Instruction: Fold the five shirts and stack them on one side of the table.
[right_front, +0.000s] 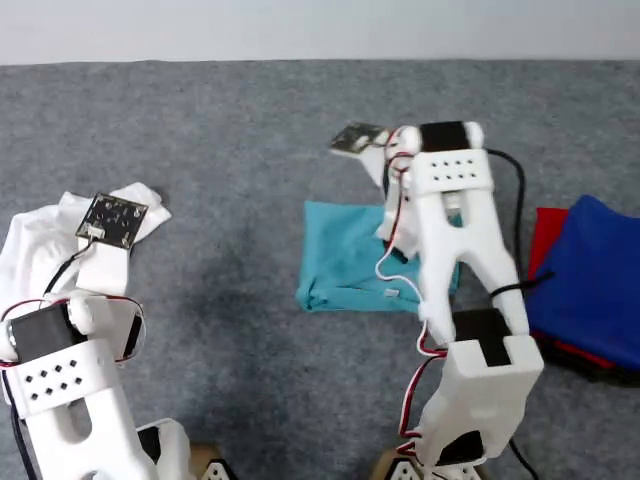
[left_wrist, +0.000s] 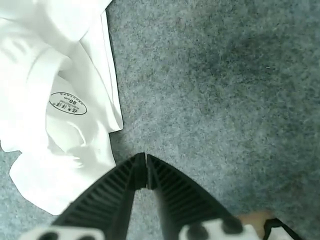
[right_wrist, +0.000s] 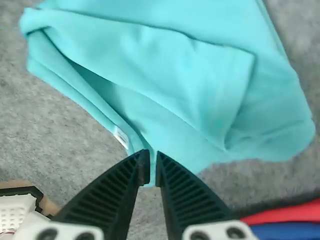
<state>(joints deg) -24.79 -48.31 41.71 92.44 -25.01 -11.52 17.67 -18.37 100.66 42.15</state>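
L pincer (left_wrist: 146, 167) together; R pincer (right_wrist: 150, 162) too; red shirt (right_front: 549, 235) mostly hidden under blue shirt (right_front: 597, 280)

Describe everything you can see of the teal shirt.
The teal shirt is soft, plain cloth, folded into a rough rectangle with overlapping layers and loose creases. It lies flat on the grey table near the middle. A small white tag sits at one folded edge. The right tool, shut, is right at that edge; whether it pinches cloth is unclear. That arm covers part of the shirt in the high view.
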